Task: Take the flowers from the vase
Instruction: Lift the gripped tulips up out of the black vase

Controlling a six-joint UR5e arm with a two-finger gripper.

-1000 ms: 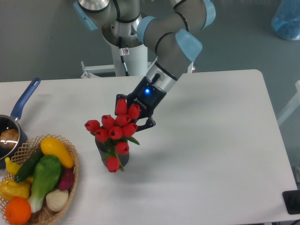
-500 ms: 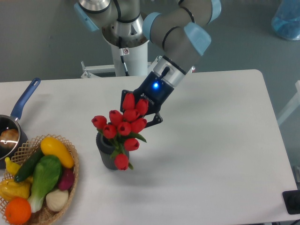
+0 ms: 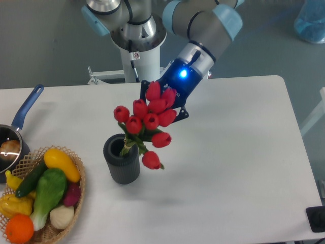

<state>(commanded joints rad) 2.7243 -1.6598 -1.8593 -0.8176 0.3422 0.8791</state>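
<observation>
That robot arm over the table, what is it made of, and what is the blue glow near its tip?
The arm is built from fat silver-grey tubes, joined at rounded joints with pale blue caps. It grows from a white pedestal with a small sticker and a thin cable. The gripper is black, with a bright blue light on its body; its fingers are mostly hidden.

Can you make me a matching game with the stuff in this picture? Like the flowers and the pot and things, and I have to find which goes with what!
Things:
1. flowers
2. vase
3. basket
4. pan

Descriptions:
A. has a blue handle
B. dark grey and ribbed, standing on the table
C. full of fruit and vegetables
D. red, gripped by the gripper

Pairs: 1-D, 2-B, 3-C, 4-A
</observation>
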